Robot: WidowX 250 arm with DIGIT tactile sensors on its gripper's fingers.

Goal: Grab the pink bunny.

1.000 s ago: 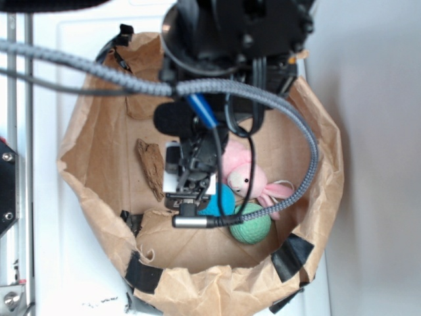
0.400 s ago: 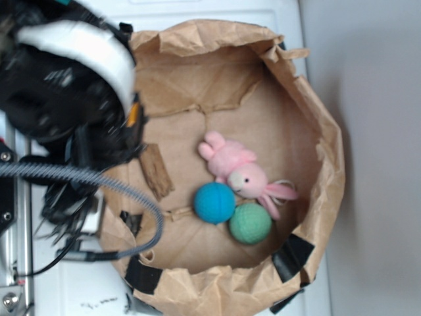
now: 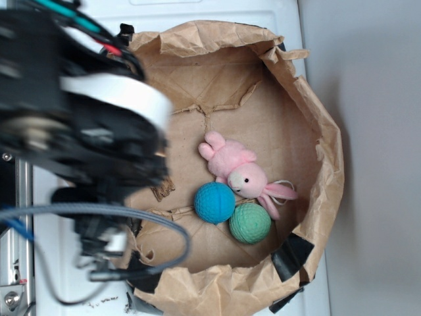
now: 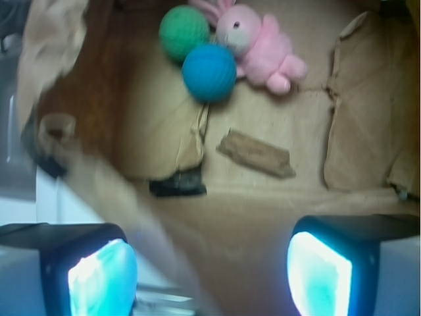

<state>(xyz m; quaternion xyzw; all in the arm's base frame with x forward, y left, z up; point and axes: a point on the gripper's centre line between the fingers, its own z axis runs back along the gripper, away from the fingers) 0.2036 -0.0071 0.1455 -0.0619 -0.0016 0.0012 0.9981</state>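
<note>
So far nothing is grasped: the pink bunny [image 3: 237,170] lies inside the paper bag [image 3: 316,125], touching the blue ball [image 3: 214,202]. The gripper [image 4: 210,266] is spread wide and empty, well apart from it.

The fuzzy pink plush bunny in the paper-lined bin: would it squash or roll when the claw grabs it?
The fuzzy pink plush bunny looks soft, so it would probably squash. Its thin ears would likely dangle. Lying lumpy on crumpled paper, it seems unlikely to roll, though the round blue ball touching it might. The open gripper is still well away.
</note>
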